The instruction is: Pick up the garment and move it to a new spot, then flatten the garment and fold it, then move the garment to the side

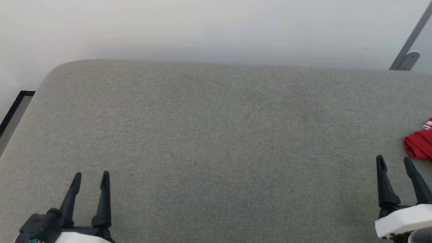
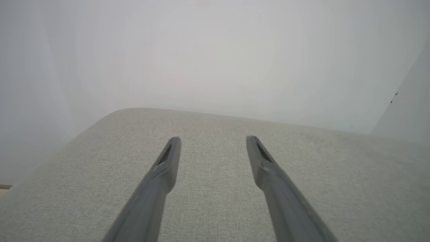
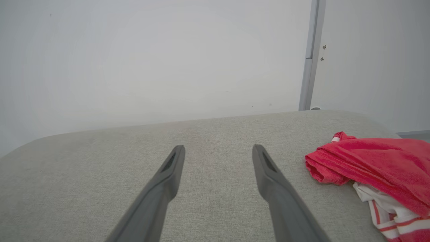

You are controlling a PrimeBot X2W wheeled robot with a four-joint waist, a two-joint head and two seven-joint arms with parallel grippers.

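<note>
Right fingers (image 3: 272,188), spread, over grey cushion (image 3: 84,168); garment (image 3: 376,164) beside, metal post (image 3: 310,60) behind.

Grey fabric surface (image 1: 216,141) w/ white wall (image 1: 216,27) behind, 1 grey post (image 3: 307,84) far rt

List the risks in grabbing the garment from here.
1. The garment lies bunched at the right end of the grey cushion, partly outside the head view, so aiming may suffer.
2. The open right end effector may pinch only one fold, leaving the rest dragging or slipping off the edge.
</note>
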